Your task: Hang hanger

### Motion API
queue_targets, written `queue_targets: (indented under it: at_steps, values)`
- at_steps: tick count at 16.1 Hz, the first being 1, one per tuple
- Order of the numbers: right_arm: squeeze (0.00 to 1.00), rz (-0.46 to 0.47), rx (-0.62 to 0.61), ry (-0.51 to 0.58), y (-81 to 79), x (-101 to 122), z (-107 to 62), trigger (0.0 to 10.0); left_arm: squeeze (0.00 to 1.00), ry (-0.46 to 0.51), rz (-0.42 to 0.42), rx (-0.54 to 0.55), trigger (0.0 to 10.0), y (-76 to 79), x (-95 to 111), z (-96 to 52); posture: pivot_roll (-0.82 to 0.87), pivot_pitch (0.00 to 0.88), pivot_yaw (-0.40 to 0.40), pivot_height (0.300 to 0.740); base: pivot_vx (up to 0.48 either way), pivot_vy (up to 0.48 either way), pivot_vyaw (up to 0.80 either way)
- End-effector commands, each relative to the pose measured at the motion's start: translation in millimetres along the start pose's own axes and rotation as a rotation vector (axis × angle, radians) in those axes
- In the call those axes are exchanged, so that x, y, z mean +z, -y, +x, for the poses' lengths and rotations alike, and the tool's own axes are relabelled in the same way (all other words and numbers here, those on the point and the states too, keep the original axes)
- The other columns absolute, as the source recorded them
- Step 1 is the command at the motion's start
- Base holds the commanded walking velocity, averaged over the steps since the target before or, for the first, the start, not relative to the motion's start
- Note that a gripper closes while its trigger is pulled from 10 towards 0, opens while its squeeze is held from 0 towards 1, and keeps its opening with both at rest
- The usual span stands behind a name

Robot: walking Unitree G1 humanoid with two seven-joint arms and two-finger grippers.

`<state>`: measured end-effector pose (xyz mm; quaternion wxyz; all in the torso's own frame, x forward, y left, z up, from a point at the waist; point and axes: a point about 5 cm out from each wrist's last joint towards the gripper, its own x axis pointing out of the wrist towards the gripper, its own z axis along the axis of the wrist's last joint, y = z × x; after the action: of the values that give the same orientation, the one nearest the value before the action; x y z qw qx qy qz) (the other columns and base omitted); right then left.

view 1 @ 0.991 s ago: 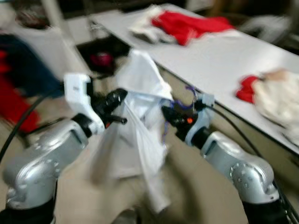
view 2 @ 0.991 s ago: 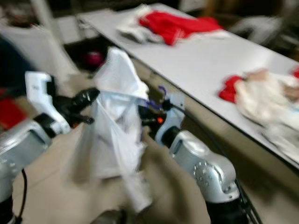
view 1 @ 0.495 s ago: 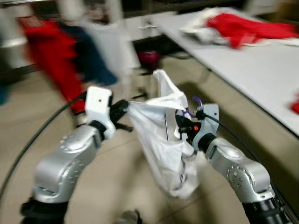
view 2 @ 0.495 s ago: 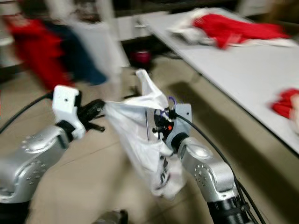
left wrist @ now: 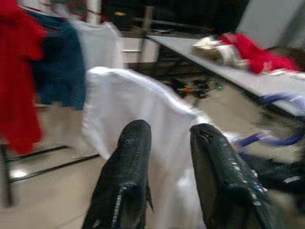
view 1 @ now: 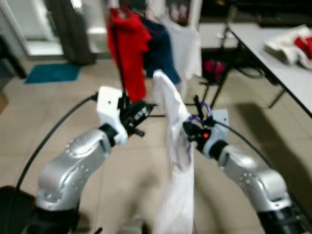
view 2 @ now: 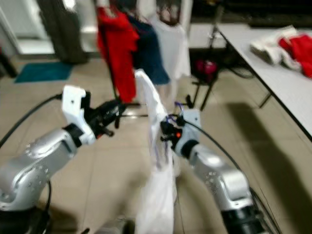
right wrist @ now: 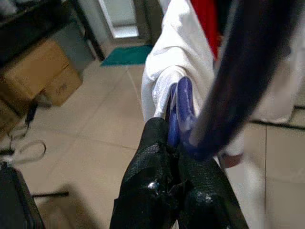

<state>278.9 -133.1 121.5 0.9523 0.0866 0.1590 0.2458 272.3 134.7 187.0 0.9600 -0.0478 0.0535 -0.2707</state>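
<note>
The view has swung round since half a second ago: the counter (view 1: 285, 63) that ran along the right now sits at the far right edge, and the clothes rack, blurred at upper left then, stands straight ahead with a red garment (view 1: 127, 46), a navy garment (view 1: 160, 51) and a white top (view 1: 187, 46) hanging from it. The white shirt (view 1: 174, 146) that was stretched wide between the arms now hangs as a narrow, tall drape between them.

The right gripper (right wrist: 174, 164) has its fingers pressed together on the purple hanger (right wrist: 178, 112), whose hook (view 1: 202, 108) rises just above the gripper in the head views. The shirt sits on that hanger, its shoulder bunched directly beyond the fingertips. The left gripper (left wrist: 169, 157) is held up beside the shirt's other shoulder, its fingers (left wrist: 128, 167) spread apart with white cloth showing in the gap; whether they touch the cloth cannot be told.

The floor (view 1: 58, 117) is beige tile, with a teal mat (view 1: 52, 73) by a doorway at upper left. On the counter lie white and red clothes (view 1: 292, 46). A cardboard box (right wrist: 40, 71) stands on the floor in the right wrist view.
</note>
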Motion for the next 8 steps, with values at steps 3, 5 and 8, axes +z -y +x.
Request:
queue_targets:
  at_steps: [3,5,8]
  values:
    - [0.0,-0.116,-0.038,-0.028,16.9,11.9,-7.3,10.0,0.0,0.01,0.038,0.224,10.0,-43.5,-0.5,-19.4,0.1,0.014,-0.039,0.74,0.0,0.0,0.53]
    - [0.0,-0.045,-0.117,0.015,22.7,11.1,-7.9,10.0,0.0,-0.036,0.075,0.265,10.0,-39.1,-16.4,-18.2,0.11,0.015,-0.042,0.74,0.0,0.0,0.0]
    - [0.0,0.002,-0.173,0.031,20.5,3.9,-7.1,10.0,0.0,-0.047,0.049,0.299,10.0,-33.7,-30.6,-10.6,0.1,0.016,-0.025,0.74,0.0,-0.172,0.0]
